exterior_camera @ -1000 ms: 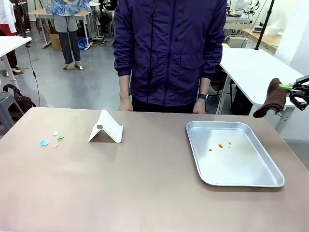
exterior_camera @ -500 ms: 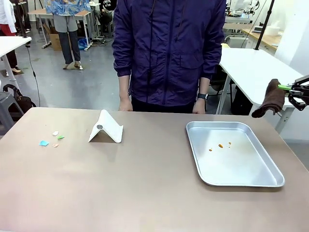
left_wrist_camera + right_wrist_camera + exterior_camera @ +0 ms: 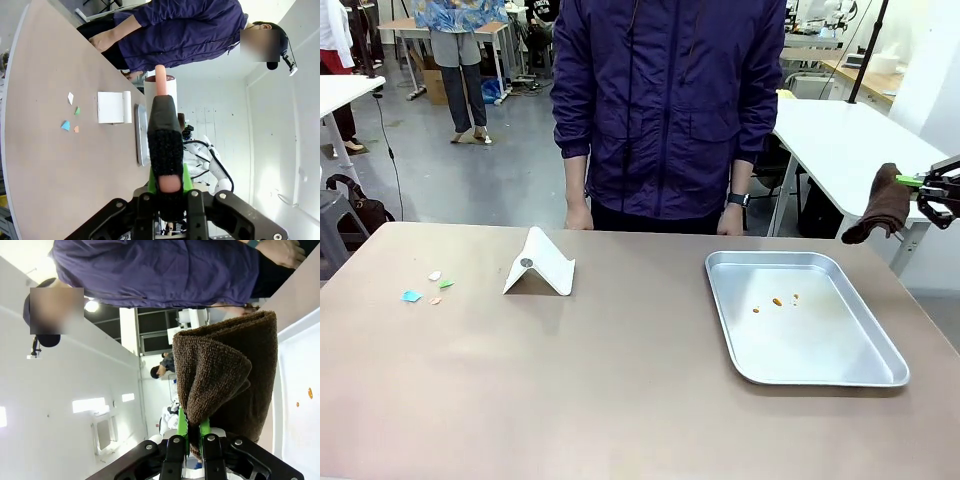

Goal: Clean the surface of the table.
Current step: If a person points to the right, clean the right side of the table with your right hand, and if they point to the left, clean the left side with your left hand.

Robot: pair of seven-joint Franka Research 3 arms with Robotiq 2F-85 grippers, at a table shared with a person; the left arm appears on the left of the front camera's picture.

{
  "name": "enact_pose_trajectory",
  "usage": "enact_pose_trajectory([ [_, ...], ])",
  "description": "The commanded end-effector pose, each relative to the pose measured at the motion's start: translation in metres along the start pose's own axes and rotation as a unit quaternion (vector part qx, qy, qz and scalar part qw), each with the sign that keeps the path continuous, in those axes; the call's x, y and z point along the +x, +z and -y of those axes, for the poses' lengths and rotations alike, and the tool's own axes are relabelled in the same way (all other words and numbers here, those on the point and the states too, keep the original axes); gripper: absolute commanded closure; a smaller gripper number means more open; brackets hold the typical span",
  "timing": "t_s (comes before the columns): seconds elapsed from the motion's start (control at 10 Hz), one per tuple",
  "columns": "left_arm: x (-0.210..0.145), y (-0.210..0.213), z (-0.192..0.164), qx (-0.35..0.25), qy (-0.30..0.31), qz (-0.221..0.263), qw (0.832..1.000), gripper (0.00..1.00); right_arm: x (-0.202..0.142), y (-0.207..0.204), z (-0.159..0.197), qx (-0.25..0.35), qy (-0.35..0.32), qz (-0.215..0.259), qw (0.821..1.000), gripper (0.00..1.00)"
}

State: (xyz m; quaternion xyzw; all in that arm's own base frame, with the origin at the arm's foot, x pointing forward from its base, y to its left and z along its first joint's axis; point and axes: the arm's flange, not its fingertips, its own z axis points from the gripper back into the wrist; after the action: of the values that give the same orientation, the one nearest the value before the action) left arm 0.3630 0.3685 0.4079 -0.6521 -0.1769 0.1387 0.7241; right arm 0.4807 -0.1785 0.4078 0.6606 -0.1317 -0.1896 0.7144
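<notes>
Table (image 3: 620, 400), long axis crosswise; R fingers (image 3: 182, 426) clenched on cloth (image 3: 225, 370), L fingers (image 3: 186, 177) on black tool (image 3: 162, 130).

Left end effector (image 3: 170, 182): black body, round screws, green pads (image 3: 186, 179). Right end effector (image 3: 190, 435): likewise black with green pads. The person (image 3: 670, 60) wears a dark purple zipped jacket (image 3: 650, 130) and a dark wristwatch (image 3: 739, 199).
</notes>
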Motion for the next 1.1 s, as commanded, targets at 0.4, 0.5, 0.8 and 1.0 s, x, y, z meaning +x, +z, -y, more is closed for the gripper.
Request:
enact_pose_trajectory([
  [0.4, -0.0014, 0.0015, 0.0024, -0.001, -0.003, 0.0, 1.0, 0.81, -0.0014, 0.0034, -0.0035, 0.001, 0.003, -0.007, 1.0, 0.9],
  [0.5, -0.0014, 0.0015, 0.0024, -0.001, -0.003, 0.0, 1.0, 0.81, -0.0014, 0.0034, -0.0035, 0.001, 0.003, -0.007, 1.0, 0.9],
  [0.8, -0.0014, 0.0015, 0.0024, -0.001, -0.003, 0.0, 1.0, 0.81, -0.0014, 0.0034, -0.0035, 0.001, 0.003, -0.007, 1.0, 0.9],
  [1.0, -0.0014, 0.0015, 0.0024, -0.001, -0.003, 0.0, 1.0, 0.81, -0.0014, 0.0034, -0.0035, 0.001, 0.003, -0.007, 1.0, 0.9],
])
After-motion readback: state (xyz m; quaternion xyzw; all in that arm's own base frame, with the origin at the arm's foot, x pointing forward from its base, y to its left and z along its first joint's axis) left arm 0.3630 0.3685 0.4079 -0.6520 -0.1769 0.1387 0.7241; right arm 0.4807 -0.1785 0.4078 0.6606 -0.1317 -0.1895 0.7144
